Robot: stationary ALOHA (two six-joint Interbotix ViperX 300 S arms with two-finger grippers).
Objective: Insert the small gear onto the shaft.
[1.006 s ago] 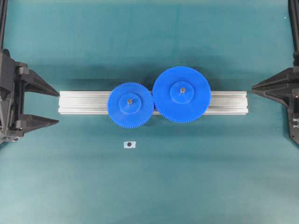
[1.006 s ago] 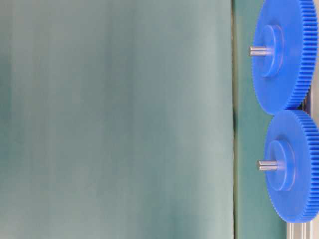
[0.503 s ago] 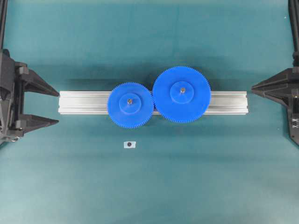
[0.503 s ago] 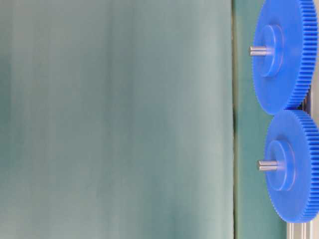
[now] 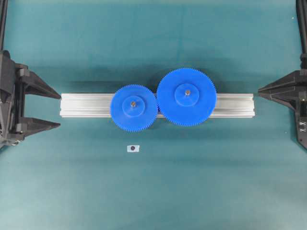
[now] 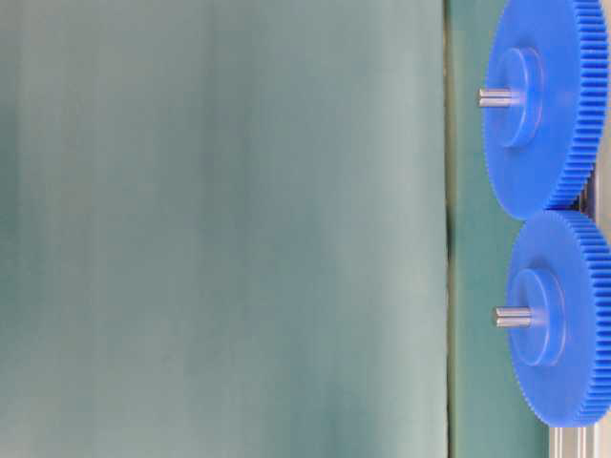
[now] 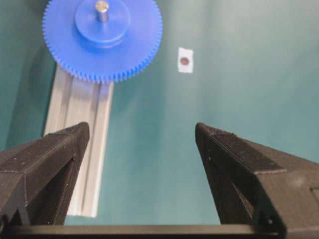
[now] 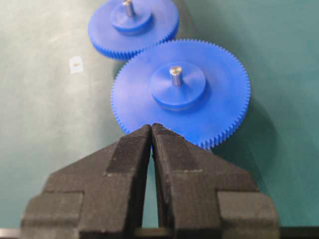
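The small gear is a bright blue toothed disc lying flat on the aluminium bar, with the grey shaft poking up through its hub. The left wrist view shows the small gear and the shaft near the top. In the table-level view the small gear carries the shaft through its centre. My left gripper stands open and empty at the bar's left end, jaws wide. My right gripper is shut, empty, off the bar's right end.
A wider blue gear sits on its own pin, teeth meshing with the small gear's right side. A small white patch with a dark dot lies on the green mat in front of the bar.
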